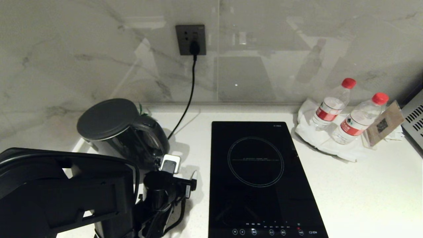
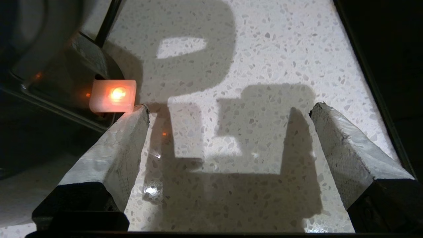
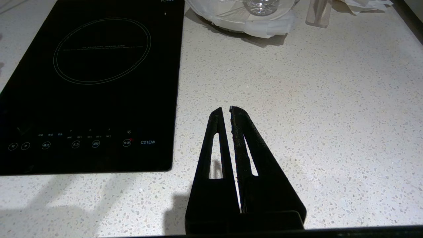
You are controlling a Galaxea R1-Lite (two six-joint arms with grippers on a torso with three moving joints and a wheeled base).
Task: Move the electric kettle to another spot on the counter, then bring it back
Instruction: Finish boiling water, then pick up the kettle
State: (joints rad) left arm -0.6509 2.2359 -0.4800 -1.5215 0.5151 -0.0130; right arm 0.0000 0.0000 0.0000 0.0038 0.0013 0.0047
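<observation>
The electric kettle (image 1: 122,132) stands at the desk's (image 1: 363,198) back left corner. The left hand (image 1: 172,167), released wide with nothing between its fingers (image 2: 112,148), sits just beside the handle: centre on the loop first, then clench firmly. The right hand (image 3: 229,110) is clenched empty over the desk.

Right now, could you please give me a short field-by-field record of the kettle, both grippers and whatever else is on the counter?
kettle: electric kettle, lid shut, at the counter's back left, left of the induction hob
switch light: glowing orange
left gripper: open, empty, low over the counter beside the kettle's handle
right gripper: shut, empty, over bare counter right of the hob
power cord: plugged into the wall socket
back right: two water bottles on white wrapping
</observation>
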